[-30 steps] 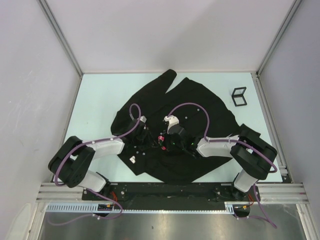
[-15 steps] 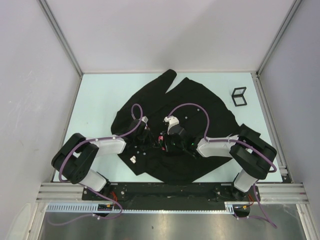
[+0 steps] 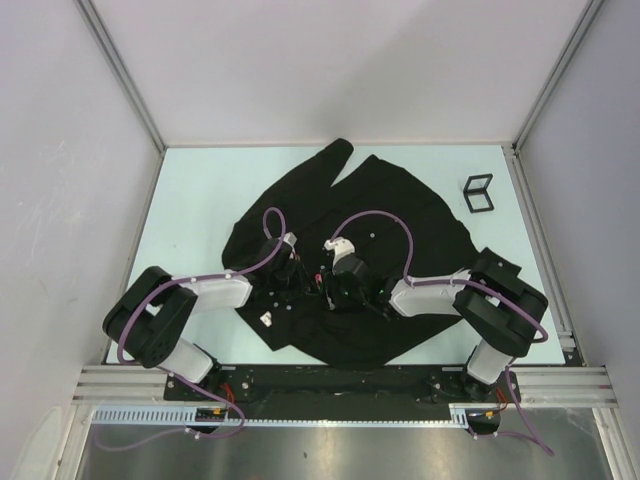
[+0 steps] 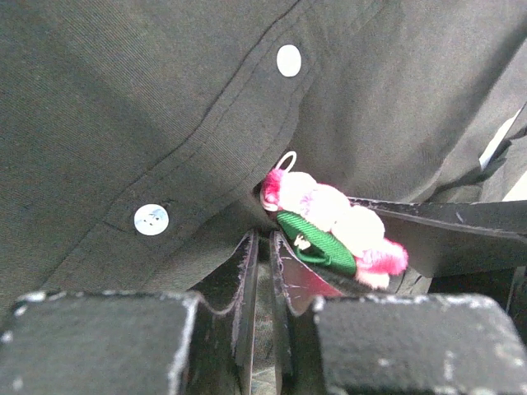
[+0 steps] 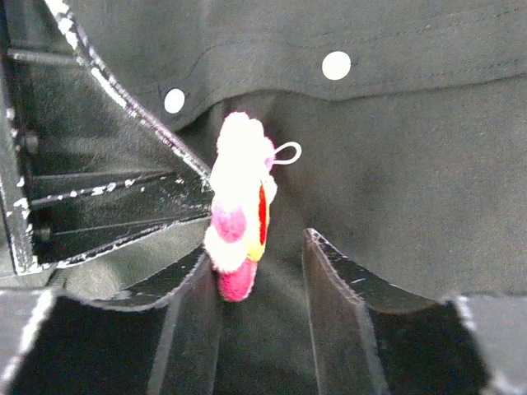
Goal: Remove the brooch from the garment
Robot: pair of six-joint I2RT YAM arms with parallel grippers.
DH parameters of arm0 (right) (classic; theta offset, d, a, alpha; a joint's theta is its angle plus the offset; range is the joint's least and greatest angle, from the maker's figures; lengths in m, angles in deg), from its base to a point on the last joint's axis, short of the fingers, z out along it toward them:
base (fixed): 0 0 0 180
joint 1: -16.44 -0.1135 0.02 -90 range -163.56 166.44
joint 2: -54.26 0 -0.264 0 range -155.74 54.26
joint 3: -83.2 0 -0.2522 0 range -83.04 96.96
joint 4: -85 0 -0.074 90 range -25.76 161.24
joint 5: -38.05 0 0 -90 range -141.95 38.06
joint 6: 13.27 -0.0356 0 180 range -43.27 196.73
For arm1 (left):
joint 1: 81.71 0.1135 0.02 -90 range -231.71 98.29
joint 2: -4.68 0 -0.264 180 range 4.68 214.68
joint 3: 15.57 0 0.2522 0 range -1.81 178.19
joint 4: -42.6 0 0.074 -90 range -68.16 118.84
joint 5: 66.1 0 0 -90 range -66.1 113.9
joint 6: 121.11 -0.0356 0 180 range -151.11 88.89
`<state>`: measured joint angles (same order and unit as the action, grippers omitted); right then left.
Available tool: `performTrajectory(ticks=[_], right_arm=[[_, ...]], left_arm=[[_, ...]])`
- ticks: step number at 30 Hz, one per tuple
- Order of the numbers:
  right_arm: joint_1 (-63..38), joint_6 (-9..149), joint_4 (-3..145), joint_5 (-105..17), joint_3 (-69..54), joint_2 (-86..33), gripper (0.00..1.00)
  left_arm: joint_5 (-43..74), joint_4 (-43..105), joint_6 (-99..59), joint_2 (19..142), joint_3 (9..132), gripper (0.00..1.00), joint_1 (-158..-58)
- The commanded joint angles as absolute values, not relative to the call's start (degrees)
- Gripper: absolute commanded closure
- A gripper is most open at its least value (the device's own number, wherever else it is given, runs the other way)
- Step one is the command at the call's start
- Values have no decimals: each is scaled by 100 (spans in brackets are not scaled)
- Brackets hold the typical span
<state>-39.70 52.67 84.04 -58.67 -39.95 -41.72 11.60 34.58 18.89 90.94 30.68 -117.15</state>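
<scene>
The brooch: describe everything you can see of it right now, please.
The brooch is a small fuzzy flower: pale pink and magenta petals, red and yellow on its face, a green backing, a thin white loop on top. It stands on edge, attached to the black garment beside its button row, between the open fingers of the right claw. The left claw pinches cloth right beside it.

Plain black garment with small white buttons, brooch of pale pink and magenta fluff over a green backing, red and yellow at its centre, pale mint worktop, purple cables, black jaws flecked white at the edges
</scene>
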Motion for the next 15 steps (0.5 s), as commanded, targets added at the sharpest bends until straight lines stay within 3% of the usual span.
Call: performTrajectory(ticks=[1, 15], right_arm=[[-4095, 5414, 8319, -6152, -3830, -4198, 53], [-4192, 5607, 8433, -6416, -3391, -4628, 57]], left_arm=[[1115, 3701, 1934, 8976, 3159, 86, -11765], [1361, 3728, 2083, 8783, 2895, 85, -11774]])
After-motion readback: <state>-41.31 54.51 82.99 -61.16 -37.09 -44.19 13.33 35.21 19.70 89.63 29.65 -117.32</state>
